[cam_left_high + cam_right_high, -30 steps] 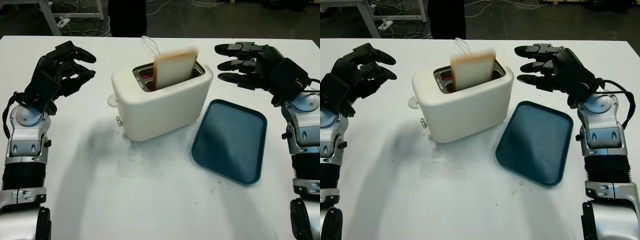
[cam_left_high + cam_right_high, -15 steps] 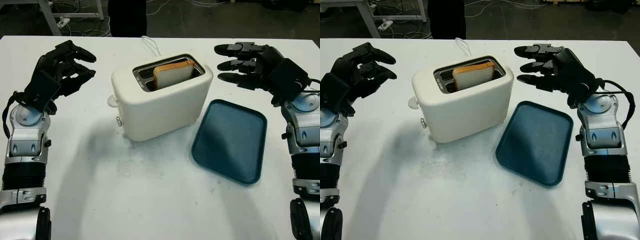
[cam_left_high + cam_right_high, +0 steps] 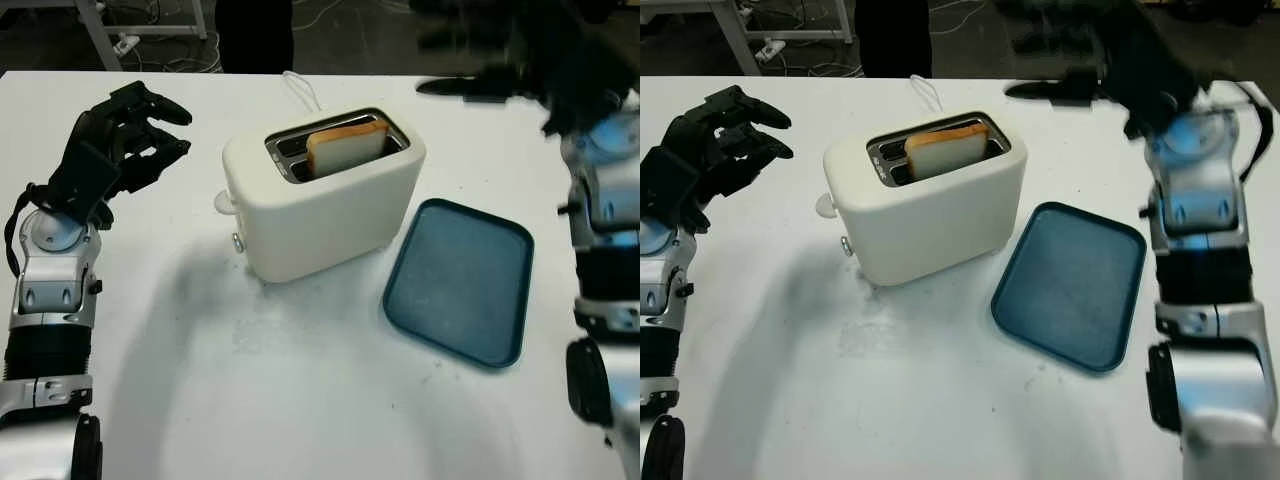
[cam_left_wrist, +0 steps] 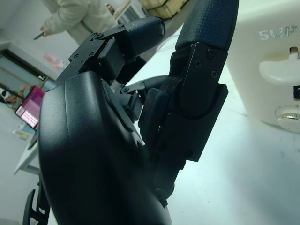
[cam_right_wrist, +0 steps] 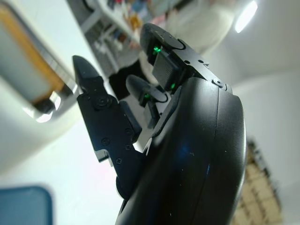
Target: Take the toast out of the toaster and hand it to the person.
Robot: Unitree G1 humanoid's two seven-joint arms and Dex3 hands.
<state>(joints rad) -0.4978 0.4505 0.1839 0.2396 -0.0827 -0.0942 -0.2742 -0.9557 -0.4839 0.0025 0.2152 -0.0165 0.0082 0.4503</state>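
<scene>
A: Where is the toast [image 3: 346, 147]?

B: It is seen in 1 slot of the toaster [image 3: 322, 195], with its top poking out. Nothing has been grabbed yet.

A: What about the 2 hands?

B: The left hand [image 3: 113, 146] is held up beside the toaster, fingers curled, nothing in it. The right hand [image 3: 1118, 68] is raised past the far side, above the tray [image 3: 459, 281]. It is blurred, so its fingers cannot be told.

A: What could go wrong?

B: The toast could be crumbled if squeezed hard. The toaster could be tipped if bumped.
</scene>
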